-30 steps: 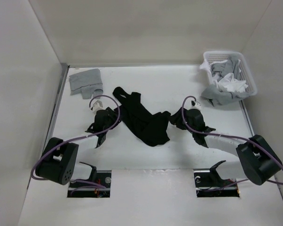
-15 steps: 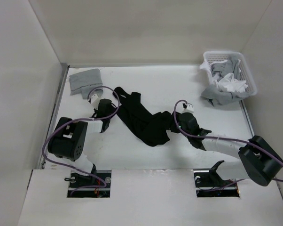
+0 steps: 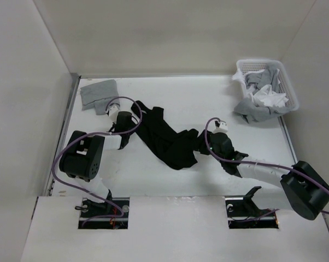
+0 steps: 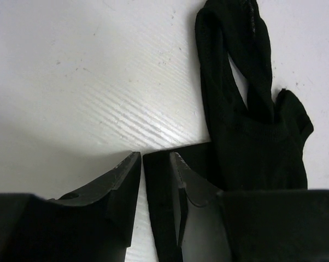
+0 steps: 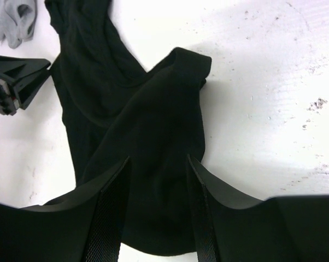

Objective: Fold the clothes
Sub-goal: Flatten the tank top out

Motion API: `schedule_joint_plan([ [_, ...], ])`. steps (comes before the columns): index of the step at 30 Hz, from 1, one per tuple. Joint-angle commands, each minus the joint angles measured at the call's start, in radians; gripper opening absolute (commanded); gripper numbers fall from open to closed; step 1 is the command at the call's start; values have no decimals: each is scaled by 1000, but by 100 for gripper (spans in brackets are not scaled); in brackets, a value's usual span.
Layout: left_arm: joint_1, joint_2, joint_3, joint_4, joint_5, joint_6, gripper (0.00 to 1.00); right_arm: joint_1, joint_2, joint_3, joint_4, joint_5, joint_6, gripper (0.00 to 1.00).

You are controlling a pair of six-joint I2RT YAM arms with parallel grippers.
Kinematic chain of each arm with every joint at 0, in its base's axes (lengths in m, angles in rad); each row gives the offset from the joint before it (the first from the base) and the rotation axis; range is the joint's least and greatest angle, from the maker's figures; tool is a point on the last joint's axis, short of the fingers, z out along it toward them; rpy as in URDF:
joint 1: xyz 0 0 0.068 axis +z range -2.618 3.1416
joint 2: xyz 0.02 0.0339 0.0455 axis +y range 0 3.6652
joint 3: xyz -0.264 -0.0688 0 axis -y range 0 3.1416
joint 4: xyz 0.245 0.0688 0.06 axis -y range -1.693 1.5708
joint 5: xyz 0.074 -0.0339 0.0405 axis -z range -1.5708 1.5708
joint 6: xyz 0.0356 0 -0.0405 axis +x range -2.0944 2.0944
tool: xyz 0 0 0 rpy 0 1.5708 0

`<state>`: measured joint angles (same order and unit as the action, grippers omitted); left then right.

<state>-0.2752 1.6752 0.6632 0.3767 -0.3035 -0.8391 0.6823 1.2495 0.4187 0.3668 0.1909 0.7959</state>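
The clothes, a black T-shirt, lie crumpled in a diagonal heap at mid-table. My left gripper sits at the heap's left edge. In the left wrist view its jaws stand narrowly apart around a strip of the black fabric, and a sliver of white table shows between the left finger and the cloth. My right gripper is at the heap's right end. The right wrist view shows it partly open, its fingers straddling the bunched shirt below.
A small grey garment lies at the back left, close behind the left gripper. A white mesh basket with grey and white garments stands at the back right. White walls close in the table on three sides.
The left arm has swung forward to the shirt's left edge and its jaws have narrowed around the fabric. The right gripper has shifted slightly over the shirt's right end.
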Motion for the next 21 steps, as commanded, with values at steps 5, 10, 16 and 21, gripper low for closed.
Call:
schedule_joint_plan([
  [5, -15, 75, 107, -88, -26, 74, 15, 13, -99, -9, 63, 27, -12, 49],
  [10, -22, 83, 136, -130, -28, 101, 4, 9, -194, -31, 49, 27, -14, 51],
  [16, -26, 20, 93, -124, -31, 63, 0, -10, -242, -41, 21, 28, -34, 53],
  [21, -25, -181, -32, -166, -69, 37, 0, -10, -214, -60, 21, 28, -35, 53],
])
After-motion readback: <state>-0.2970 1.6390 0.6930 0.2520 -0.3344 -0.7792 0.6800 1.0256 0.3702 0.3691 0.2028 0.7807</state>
